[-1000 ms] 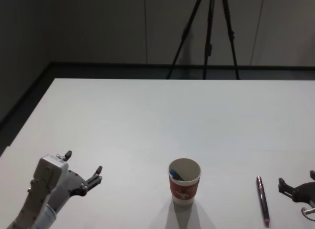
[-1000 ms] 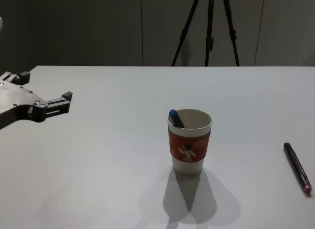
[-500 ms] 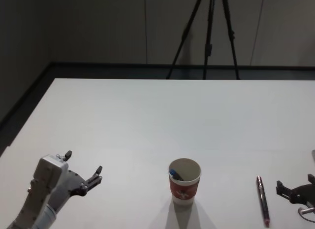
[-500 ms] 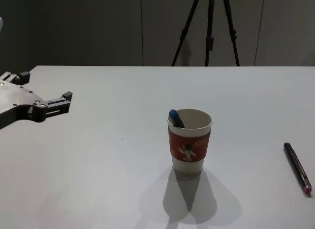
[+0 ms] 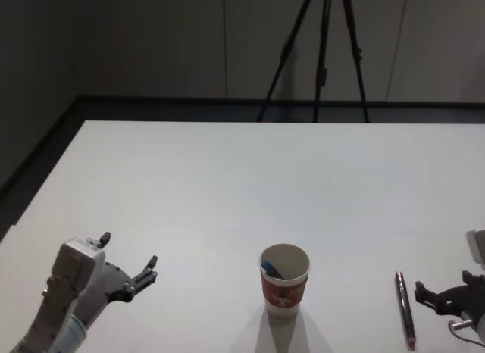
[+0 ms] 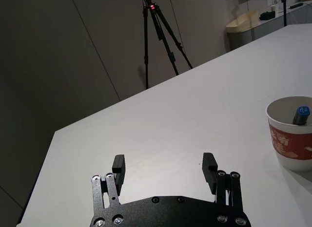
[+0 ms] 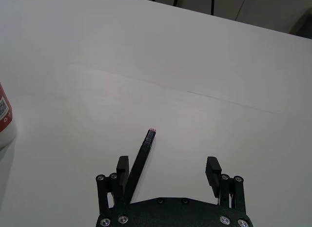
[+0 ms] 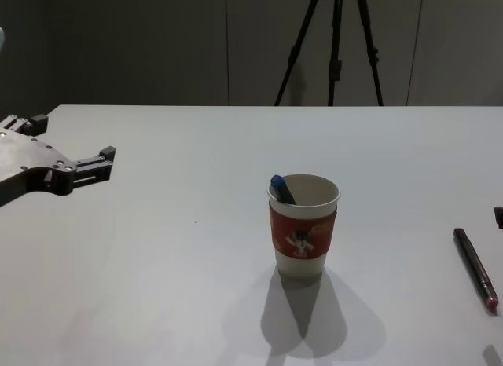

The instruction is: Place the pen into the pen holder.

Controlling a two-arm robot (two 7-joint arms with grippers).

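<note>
The slim dark pen with a pink tip (image 5: 404, 307) lies flat, right of the red-sleeved white paper cup (image 5: 284, 279). The right gripper (image 7: 167, 164), fingers spread, hovers off-centre; it should straddle the barrel squarely. The left gripper (image 5: 128, 249) idles spread, near left.

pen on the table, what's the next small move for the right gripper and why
Probably nudge the right gripper a little toward the pen holder before lowering. It is open, but the pen, flat on the table, runs beside one finger rather than midway between them, so closing now might push it. The left gripper sits open and idle at the left.
</note>
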